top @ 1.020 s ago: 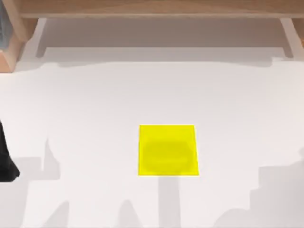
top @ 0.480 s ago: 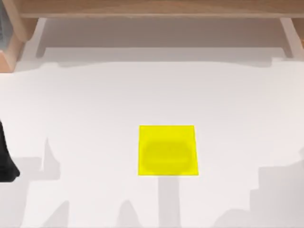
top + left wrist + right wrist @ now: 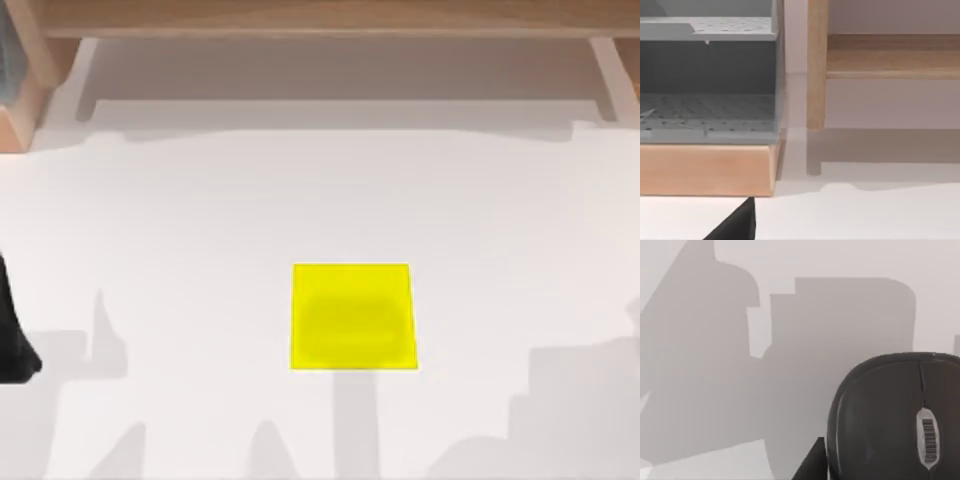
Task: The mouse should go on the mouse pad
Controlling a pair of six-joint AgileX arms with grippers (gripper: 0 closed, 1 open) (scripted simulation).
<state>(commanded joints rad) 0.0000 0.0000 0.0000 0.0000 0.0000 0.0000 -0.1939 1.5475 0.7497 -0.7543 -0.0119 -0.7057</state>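
The mouse pad [image 3: 352, 316] is a flat yellow square lying on the white table, a little below the middle of the top view. The mouse [image 3: 890, 415], glossy black with a grey scroll wheel, looms close in the right wrist view over shadowed white table. A black part of my right gripper [image 3: 812, 465] shows right beside the mouse's side; whether it grips the mouse I cannot tell. My left arm [image 3: 12, 340] is parked at the table's left edge, and a black piece of its gripper [image 3: 737, 225] shows in the left wrist view.
A wooden shelf frame [image 3: 320, 20] runs along the back of the table. A grey perforated rack on a wooden base [image 3: 707, 165] stands at the back left, next to a wooden post [image 3: 816, 65]. Arm shadows fall across the table's front.
The blocky shadow at the table's lower right has crept a little leftward. The mouse pad and the left arm have not moved.
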